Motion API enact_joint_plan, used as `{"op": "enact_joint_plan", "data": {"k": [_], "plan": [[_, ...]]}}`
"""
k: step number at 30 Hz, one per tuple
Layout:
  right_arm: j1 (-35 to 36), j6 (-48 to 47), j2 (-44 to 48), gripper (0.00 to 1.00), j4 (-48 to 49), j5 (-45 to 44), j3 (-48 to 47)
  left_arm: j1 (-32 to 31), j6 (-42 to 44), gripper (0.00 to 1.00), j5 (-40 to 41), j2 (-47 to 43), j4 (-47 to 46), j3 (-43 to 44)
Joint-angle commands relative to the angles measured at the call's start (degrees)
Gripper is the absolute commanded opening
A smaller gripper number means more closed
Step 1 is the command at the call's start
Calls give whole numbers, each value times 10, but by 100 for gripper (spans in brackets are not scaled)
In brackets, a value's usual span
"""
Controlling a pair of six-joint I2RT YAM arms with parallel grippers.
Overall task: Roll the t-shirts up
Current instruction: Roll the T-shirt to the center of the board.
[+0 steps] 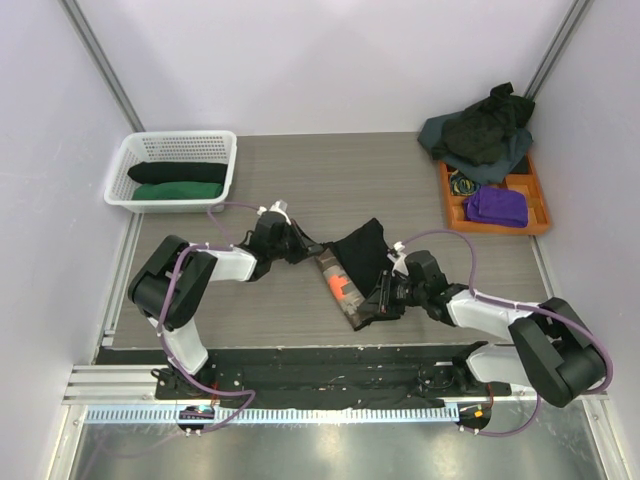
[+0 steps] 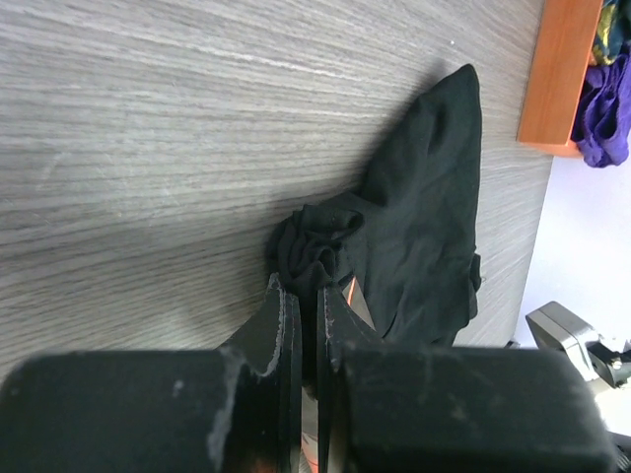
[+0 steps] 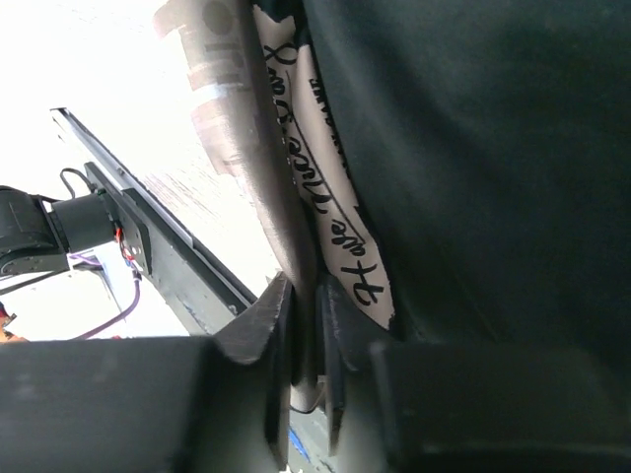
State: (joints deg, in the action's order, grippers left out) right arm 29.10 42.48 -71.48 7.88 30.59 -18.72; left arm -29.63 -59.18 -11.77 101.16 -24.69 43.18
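Near the tabletop's [image 1: 300,180] near edge, midway along it, a black shirt [image 1: 362,255] stretches between the left gripper [image 1: 300,247], clamped tight on its bunched end, and the right gripper [image 1: 385,297], part open at its lettered edge.

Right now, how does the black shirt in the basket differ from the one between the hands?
Basket shirt is rolled; middle shirt is loose and crumpled. Basket shirt sits untouched in the basket; middle shirt lies on the table, pinched by left hand, with right hand part open at its edge. Both black.
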Motion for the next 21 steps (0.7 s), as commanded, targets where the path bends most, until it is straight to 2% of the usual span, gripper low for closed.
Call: {"op": "enact_joint_plan", "data": {"k": [1,4,6,8,13,16,20,21], "plan": [[1,-11,-25,14,-30,-13,29,6,22,0,31,-14,-4,27],[1,-13,-64,13,-23,-26,26,6,22,0,30,-14,-2,30],[0,-16,-67,31,-26,-42,20,6,23,0,32,-16,9,35],[0,-23,-55,44,-59,-56,10,4,28,0,35,-19,25,39],[0,-59,12,50,-192,-119,-44,5,35,0,43,-27,43,52],[2,-74,66,63,-264,-158,-76,4,41,0,42,-26,54,58],[3,-88,134,69,-335,-197,-126,3,42,0,39,-24,56,61],[10,-87,142,76,-337,-195,-137,2,42,0,39,-25,56,61]]}}
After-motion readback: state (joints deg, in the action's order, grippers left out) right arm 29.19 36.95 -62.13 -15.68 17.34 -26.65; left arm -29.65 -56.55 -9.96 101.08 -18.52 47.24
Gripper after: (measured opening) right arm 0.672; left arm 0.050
